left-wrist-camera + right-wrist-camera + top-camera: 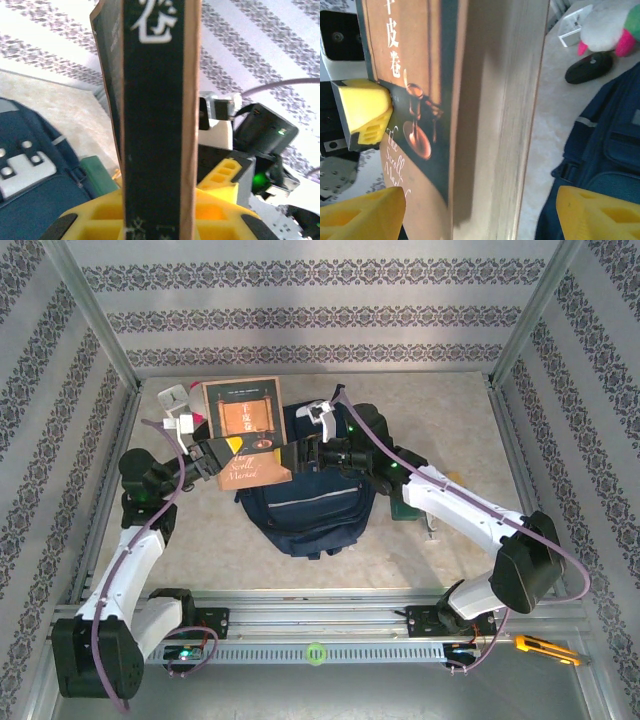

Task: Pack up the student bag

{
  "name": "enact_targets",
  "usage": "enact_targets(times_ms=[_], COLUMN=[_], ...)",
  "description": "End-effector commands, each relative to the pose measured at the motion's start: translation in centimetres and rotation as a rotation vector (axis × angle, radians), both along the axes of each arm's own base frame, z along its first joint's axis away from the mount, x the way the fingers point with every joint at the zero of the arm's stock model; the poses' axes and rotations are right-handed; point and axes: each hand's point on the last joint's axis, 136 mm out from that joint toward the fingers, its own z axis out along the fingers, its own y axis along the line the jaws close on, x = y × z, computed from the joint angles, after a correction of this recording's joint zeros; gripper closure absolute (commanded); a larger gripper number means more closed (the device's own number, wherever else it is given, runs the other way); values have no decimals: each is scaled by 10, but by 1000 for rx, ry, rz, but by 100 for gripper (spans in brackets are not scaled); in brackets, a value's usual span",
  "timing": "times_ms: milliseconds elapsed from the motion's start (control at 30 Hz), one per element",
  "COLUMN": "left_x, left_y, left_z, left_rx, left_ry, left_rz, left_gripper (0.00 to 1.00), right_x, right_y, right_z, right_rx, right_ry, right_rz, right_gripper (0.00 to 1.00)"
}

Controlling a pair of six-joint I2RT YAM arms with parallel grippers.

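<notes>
Student bag (305, 512) navy, striped; left end effector (228, 452) pinching book (245, 420); right end effector (288, 455) spread.

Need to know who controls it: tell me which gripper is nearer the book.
Left. The left gripper is clamped on the book at its lower left; the right gripper stands open at its right edge, above the student bag.

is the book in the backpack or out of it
Out: the left end effector grips the book, raised above the student bag, not inside it.
</notes>
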Motion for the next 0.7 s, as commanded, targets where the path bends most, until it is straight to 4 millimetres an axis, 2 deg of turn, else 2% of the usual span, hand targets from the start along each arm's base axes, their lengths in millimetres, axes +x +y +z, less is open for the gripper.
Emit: enact_targets(times_ms=[0, 133, 200, 267, 300, 400, 467, 500, 567, 600, 667], left_x=[-25, -30, -30, -27, -26, -20, -15, -14, -16, -17, -23], left_y=[-13, -22, -22, -22, -22, -21, -21, -21, -19, -18, -11], left_z=[43, 49, 50, 49, 48, 40, 30, 26, 14, 8, -1], left_rx=[-21, -56, -67, -60, -56, -23, 20, 51, 148, 213, 374], left_ry=[-216, -229, -239, -239, -239, -223, -189, -182, -160, -162, -197], left_rz=[-86, -129, -124, -113, -107, -86, -61, -54, -28, -11, 39], left_gripper=[100, 99, 97, 97, 97, 94, 82, 74, 46, 36, 24], right_x=[3, -3, -15, -27, -32, -40, -43, -45, -48, -47, -45], right_y=[2, 12, 17, 18, 18, 12, 6, 2, -8, -13, -28], right_z=[24, 33, 43, 49, 50, 51, 52, 53, 48, 43, 27], right_rx=[115, 197, 241, 259, 261, 260, 255, 250, 204, 168, 62], right_ry=[13, 27, 7, -2, -6, -37, -81, -110, -185, -221, -301], right_rz=[11, 92, 187, 258, 280, 291, 276, 270, 230, 201, 139], right_gripper=[21, 22, 23, 29, 34, 73, 99, 100, 100, 100, 100])
